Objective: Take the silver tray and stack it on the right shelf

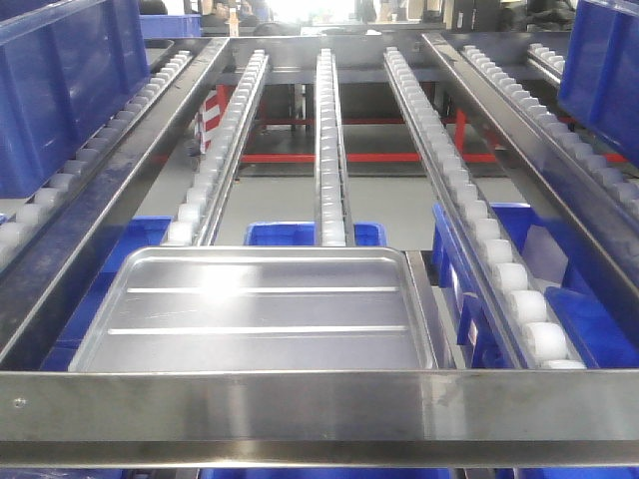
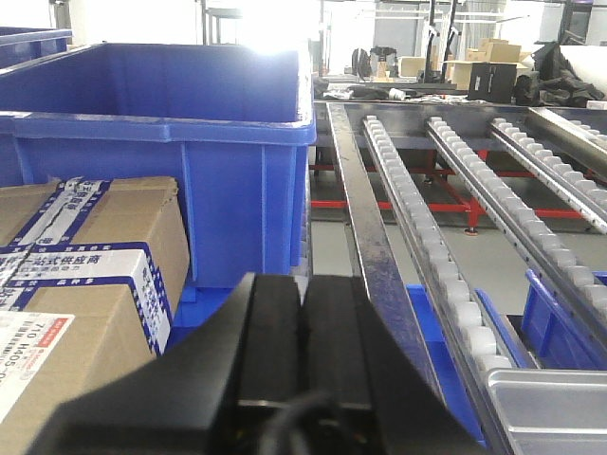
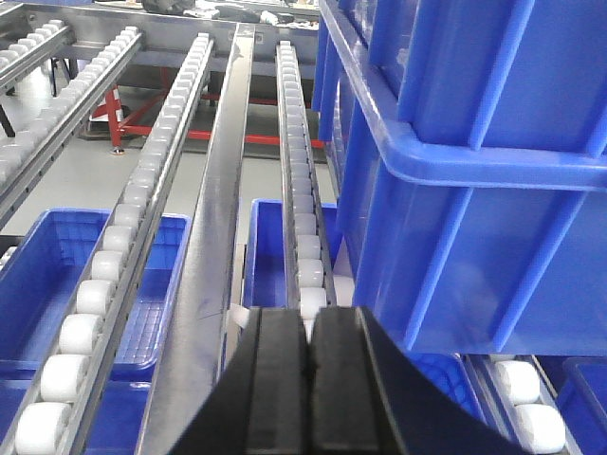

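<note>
Silver tray (image 1: 255, 309) lies flat on the white roller tracks (image 1: 329, 150), just behind the steel front rail (image 1: 319, 414) and off to the right of the left gripper (image 2: 303, 294). That one and the right gripper (image 3: 310, 327) both have their black fingers pressed together, holding nothing. A blue bin (image 3: 474, 142) stands close on the right gripper's right.

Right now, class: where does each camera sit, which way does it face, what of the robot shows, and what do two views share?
Front-facing: set behind the brushed-steel front rail, looking along white roller tracks over the shiny ridged silver tray; no robot parts.
Left wrist: above the shut black left gripper, facing a large blue plastic crate.
Right wrist: above the shut black right gripper, facing roller tracks beside another blue crate.
Shared: front and left wrist both show the tray.
</note>
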You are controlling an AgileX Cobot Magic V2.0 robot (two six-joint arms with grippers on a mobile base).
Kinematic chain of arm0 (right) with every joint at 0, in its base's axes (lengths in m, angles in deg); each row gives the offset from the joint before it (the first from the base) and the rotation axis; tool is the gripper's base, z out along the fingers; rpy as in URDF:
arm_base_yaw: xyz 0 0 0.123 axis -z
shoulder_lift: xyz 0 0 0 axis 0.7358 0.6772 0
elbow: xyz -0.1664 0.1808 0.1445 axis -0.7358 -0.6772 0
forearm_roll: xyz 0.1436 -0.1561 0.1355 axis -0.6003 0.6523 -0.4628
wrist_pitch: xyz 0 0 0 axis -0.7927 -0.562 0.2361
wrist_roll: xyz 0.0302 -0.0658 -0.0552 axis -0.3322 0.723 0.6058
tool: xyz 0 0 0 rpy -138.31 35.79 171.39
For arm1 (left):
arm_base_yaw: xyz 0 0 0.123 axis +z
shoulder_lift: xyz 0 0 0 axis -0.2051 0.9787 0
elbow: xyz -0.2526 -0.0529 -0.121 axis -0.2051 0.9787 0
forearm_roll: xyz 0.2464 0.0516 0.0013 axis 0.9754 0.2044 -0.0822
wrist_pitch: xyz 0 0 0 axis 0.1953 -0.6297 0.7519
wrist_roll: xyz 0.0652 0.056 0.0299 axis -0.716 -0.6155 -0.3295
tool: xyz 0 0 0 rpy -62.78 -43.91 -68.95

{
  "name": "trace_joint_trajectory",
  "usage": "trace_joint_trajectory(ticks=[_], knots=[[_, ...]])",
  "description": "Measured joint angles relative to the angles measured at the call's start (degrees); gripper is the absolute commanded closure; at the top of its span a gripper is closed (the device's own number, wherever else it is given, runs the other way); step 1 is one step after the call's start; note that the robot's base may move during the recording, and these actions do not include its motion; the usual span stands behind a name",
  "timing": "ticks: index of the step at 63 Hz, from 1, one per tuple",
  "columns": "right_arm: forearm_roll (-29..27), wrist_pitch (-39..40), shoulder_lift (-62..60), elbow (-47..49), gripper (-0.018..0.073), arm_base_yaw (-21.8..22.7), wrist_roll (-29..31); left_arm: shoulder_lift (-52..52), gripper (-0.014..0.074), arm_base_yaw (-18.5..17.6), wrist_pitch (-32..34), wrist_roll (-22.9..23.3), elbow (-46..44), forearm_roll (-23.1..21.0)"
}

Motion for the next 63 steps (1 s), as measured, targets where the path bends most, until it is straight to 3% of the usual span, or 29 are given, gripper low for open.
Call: trace_joint_trajectory(ticks=[49, 63], knots=[[0.0, 0.0, 0.0, 0.0, 0.0503, 0.0, 0.0, 0.0, 0.0697, 0.0, 2.3, 0.0, 0.0, 0.0], [0.0, 0.1, 0.0, 0.0, 0.0503, 0.0, 0.1, 0.0, 0.0697, 0.0, 11.3, 0.0, 0.0, 0.0]])
